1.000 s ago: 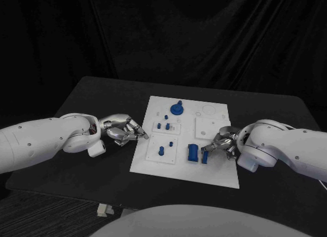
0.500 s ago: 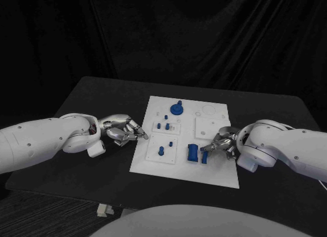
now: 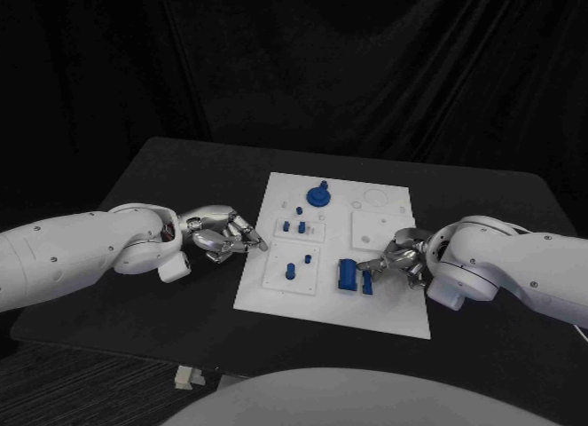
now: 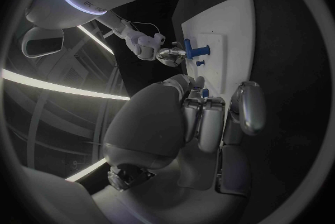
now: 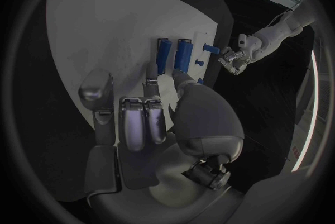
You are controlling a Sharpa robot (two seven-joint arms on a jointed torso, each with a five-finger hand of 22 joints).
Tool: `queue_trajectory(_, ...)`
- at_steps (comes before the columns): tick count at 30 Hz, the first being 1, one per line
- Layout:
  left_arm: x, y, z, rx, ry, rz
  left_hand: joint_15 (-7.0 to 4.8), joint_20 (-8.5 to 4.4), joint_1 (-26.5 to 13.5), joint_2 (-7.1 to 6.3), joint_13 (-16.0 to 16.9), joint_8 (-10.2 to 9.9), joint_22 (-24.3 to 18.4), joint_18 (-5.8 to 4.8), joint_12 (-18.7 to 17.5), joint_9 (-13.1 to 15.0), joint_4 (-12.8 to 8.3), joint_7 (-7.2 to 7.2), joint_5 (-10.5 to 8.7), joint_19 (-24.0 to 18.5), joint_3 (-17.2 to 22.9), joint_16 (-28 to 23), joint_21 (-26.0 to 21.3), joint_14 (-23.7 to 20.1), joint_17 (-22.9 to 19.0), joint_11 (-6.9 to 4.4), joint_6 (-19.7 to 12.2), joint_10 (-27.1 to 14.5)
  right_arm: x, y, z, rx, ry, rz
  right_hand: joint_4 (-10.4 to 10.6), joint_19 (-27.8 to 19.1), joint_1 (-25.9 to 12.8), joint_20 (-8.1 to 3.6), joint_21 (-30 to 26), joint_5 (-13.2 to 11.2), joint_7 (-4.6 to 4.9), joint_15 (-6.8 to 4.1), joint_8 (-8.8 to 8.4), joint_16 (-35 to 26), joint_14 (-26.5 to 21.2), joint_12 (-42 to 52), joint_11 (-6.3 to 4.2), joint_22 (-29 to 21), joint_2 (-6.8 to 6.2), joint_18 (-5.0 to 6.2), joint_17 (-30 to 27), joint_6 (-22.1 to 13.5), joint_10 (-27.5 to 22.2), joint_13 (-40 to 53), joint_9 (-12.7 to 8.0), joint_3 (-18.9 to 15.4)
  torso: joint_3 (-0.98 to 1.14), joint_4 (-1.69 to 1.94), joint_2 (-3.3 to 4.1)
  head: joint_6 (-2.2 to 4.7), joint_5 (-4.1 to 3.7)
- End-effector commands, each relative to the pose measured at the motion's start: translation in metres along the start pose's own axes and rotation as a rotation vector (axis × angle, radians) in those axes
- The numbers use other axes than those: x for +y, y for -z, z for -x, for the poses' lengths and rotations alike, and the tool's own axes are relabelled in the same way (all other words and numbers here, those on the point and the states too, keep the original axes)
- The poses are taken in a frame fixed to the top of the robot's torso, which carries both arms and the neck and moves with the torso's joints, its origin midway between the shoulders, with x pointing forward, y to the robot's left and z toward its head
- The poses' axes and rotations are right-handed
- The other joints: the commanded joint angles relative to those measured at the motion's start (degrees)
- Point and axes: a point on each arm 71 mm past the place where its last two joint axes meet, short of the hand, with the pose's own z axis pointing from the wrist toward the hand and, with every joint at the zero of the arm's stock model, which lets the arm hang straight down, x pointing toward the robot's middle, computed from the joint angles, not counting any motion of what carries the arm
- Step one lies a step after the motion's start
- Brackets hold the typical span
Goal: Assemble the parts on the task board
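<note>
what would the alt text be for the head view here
A white task board lies mid-table on a black table, carrying small blue parts: a round knobbed piece at the far end, small pegs in the middle, two upright blocks near the right hand. The right hand reaches over the board's right edge beside the blocks; the left hand sits with curled fingers off its left edge.

Dim scene, black backdrop, white task board [image 3: 386, 306] brightest; wrist views fisheye-curved, dark-rimmed, streaked with light strips
</note>
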Motion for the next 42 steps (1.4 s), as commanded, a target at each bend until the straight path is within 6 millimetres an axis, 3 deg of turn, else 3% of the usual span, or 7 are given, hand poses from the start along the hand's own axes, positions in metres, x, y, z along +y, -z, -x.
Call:
queue_trajectory(1,0.000,0.000,-0.002,0.013,0.012,-0.007,0.10,0.28,-1.1,0.59,14.7,1.0,7.1,-0.53,1.2,0.1,0.2,0.20,0.92,0.4,1.5,0.8,-0.3,6.4,15.4,-0.13,0.3,7.2,-0.002,0.000,0.000,-0.004,0.000,-0.010,1.2,0.0,-2.7,0.17,-0.7,-1.3,-0.18,0.23,0.20,-0.9,5.6,1.1,0.57,6.9,-0.49,0.83,12.5,-0.7,6.0,15.9,0.6,-1.3,-0.01,0.00,0.02,0.01,-0.03)
queue_trajectory(12,0.000,0.000,-0.002,0.014,0.013,-0.006,0.10,0.28,-1.1,0.59,14.7,1.0,7.1,-0.53,1.2,0.1,0.2,0.20,0.92,0.4,1.5,0.8,-0.3,6.4,15.4,-0.13,0.3,7.2,-0.007,0.004,0.003,-0.024,-0.019,-0.010,2.8,0.1,-3.0,0.11,-1.0,1.0,-0.25,0.19,0.42,-0.9,5.6,1.1,0.49,6.9,1.08,0.86,12.5,-0.8,6.0,15.9,0.8,-2.7,0.00,0.01,0.02,0.01,0.10)
queue_trajectory(19,0.001,0.002,-0.001,0.009,0.013,-0.004,0.10,0.28,-1.1,0.59,14.7,1.0,7.1,-0.53,1.2,0.1,0.2,0.20,0.92,0.4,1.5,0.8,-0.3,6.4,15.4,-0.13,0.3,7.2,-0.012,0.019,0.018,-0.105,-0.067,0.039,3.4,0.6,-1.7,-0.03,0.0,8.2,-0.42,0.04,0.75,-0.5,5.7,1.1,0.33,7.2,2.75,0.70,13.0,-0.8,6.0,15.9,1.1,-3.5,0.00,0.00,0.03,0.01,0.16)
queue_trajectory(25,0.001,0.001,-0.001,0.008,0.012,-0.004,0.11,0.29,-1.2,0.51,14.7,1.1,7.2,-0.54,1.2,0.1,0.0,0.19,0.76,0.5,1.6,0.8,-0.3,6.4,15.4,-0.13,0.4,7.2,-0.005,0.038,0.031,-0.228,-0.044,0.189,-3.6,1.8,9.1,-0.53,4.7,17.9,-0.99,-0.48,1.98,1.0,6.2,1.1,-0.23,8.3,2.24,-0.03,15.1,-2.0,6.0,15.9,2.5,-0.5,0.00,0.01,0.01,0.01,0.11)
queue_trajectory(33,0.001,0.001,-0.001,0.008,0.012,-0.005,0.11,0.29,-1.2,0.51,14.7,1.1,7.2,-0.54,1.2,0.1,0.0,0.19,0.76,0.5,1.6,0.8,-0.3,6.4,15.4,-0.13,0.4,7.2,0.007,0.053,0.026,-0.409,0.241,0.375,-6.6,2.1,13.5,-0.54,8.0,12.8,-0.86,-0.34,7.31,1.0,6.2,1.1,-0.15,8.9,1.35,-0.54,15.1,-5.2,6.0,15.9,6.6,-1.1,0.01,-0.03,0.01,0.01,0.15)
queue_trajectory(34,0.001,0.001,-0.001,0.008,0.012,-0.005,0.11,0.29,-1.2,0.51,14.7,1.1,7.2,-0.54,1.2,0.1,0.0,0.19,0.76,0.5,1.6,0.8,-0.3,6.4,15.4,-0.13,0.4,7.2,0.008,0.054,0.022,-0.427,0.299,0.397,-7.1,2.1,15.3,-0.51,9.0,9.5,-0.74,-0.28,9.99,1.0,6.2,1.1,-0.03,9.1,1.15,-0.66,15.1,-7.2,6.0,15.9,8.6,-1.6,-0.01,-0.02,-0.02,0.01,0.28)
queue_trajectory(42,0.001,0.002,-0.001,0.007,0.012,-0.005,0.11,0.29,-1.3,0.57,14.7,1.1,7.1,-0.52,1.2,0.1,0.0,0.19,0.78,0.4,1.7,0.8,-0.4,6.4,15.4,-0.13,0.4,7.2,0.005,0.051,0.001,-0.435,0.447,0.439,-5.8,1.6,18.6,-0.55,9.5,2.8,-0.57,-0.43,16.88,1.0,6.2,1.1,-0.33,9.1,0.71,-0.69,15.1,-13.0,6.0,15.9,12.7,-3.3,-0.01,0.00,0.05,0.01,0.20)
